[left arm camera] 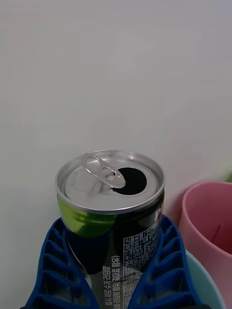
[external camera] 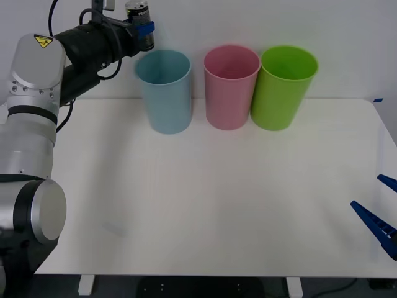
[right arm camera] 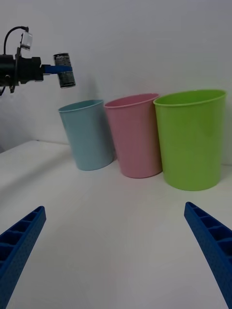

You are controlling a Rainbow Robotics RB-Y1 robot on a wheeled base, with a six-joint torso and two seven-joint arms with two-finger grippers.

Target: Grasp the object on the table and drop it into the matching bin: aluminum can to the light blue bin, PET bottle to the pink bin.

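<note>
The front view looks forward and down from above the arms onto the white tabletop [external camera: 211, 205], taking in the light blue bin [external camera: 164, 90], the pink bin [external camera: 231, 85] and the lime green bin [external camera: 284, 85] along its far edge. The right wrist view sits low near the tabletop's [right arm camera: 116, 227] front, facing level across it at the same three bins from a moderate distance, and it shares with the front view the left claw [right arm camera: 62, 69] raised above the light blue bin [right arm camera: 88, 134]. The left wrist view looks along that claw [left arm camera: 116, 270] from very close, with the aluminum can [left arm camera: 111, 212] large before a blank wall and the pink bin's [left arm camera: 205, 231] rim at the side.
</note>
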